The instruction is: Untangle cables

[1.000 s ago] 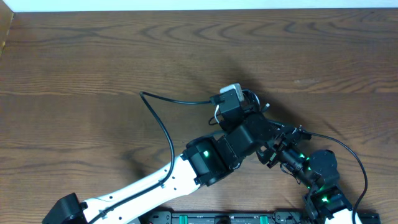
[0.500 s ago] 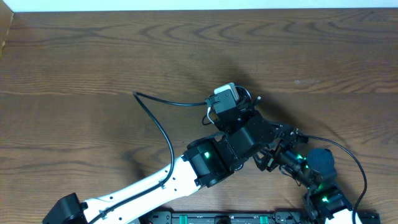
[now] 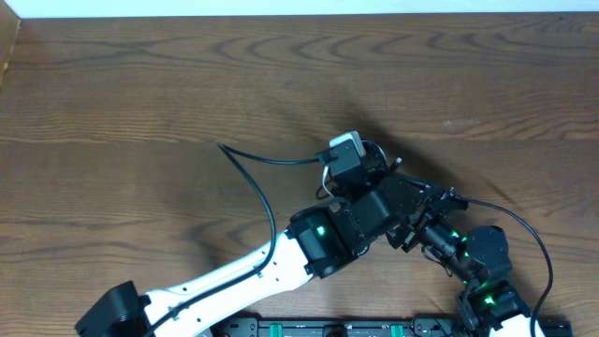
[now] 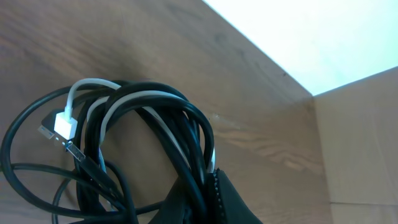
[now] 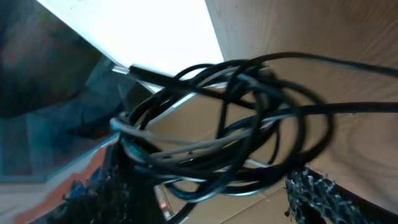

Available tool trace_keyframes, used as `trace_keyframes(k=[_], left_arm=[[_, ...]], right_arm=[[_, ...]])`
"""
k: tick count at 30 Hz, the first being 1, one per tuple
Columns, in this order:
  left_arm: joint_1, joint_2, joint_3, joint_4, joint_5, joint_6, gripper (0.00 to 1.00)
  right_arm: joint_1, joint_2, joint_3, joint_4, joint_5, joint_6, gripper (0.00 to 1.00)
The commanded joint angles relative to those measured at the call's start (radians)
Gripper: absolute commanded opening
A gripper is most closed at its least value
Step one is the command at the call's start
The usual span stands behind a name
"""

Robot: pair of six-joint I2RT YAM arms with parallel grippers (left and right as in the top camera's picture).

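Centre-right of overhead frame: left gripper (image 3: 372, 159), jaws fully closed, pinching cables (image 4: 194, 168), black-and-white bundle. Just right: right gripper (image 5: 211, 190), jaws spread wide astride same bundle, holding nothing. Risk: closing on several strands together, pull tightens knot; white plug (image 4: 64, 124) may snag in loops.

**Two arms: one white-shelled, one mostly black**

Left arm (image 3: 225, 281): long white link, then a black joint housing (image 3: 318, 239) with a green light. Black wrist beyond it, with a small white camera box (image 3: 344, 147) at the far end. A thin black wire (image 3: 281, 161) loops out left and runs back along the white link.
Left end effector (image 4: 210, 196): dark finger, ribbed edge.
Right arm (image 3: 482, 253): black with a white link at the lower edge, green lights, a thicker black wire (image 3: 541, 248) curving on its right.
Right end effector (image 5: 208, 186): fingers (image 5: 311, 194) black, rough-textured.
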Motion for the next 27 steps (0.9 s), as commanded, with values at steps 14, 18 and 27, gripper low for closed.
trace_keyframes(k=[14, 18, 27], left_arm=[[-0.083, -0.003, -0.002, 0.031, 0.001, -0.032, 0.07], [-0.104, -0.006, -0.002, 0.032, 0.005, -0.067, 0.07], [-0.089, -0.007, -0.002, 0.0, -0.037, -0.039, 0.07]], right_arm=[[-0.009, -0.005, 0.007, -0.174, 0.108, -0.008, 0.25], [-0.009, -0.005, 0.007, -0.169, 0.108, -0.008, 0.07], [-0.009, -0.005, 0.007, -0.171, 0.113, -0.198, 0.01]])
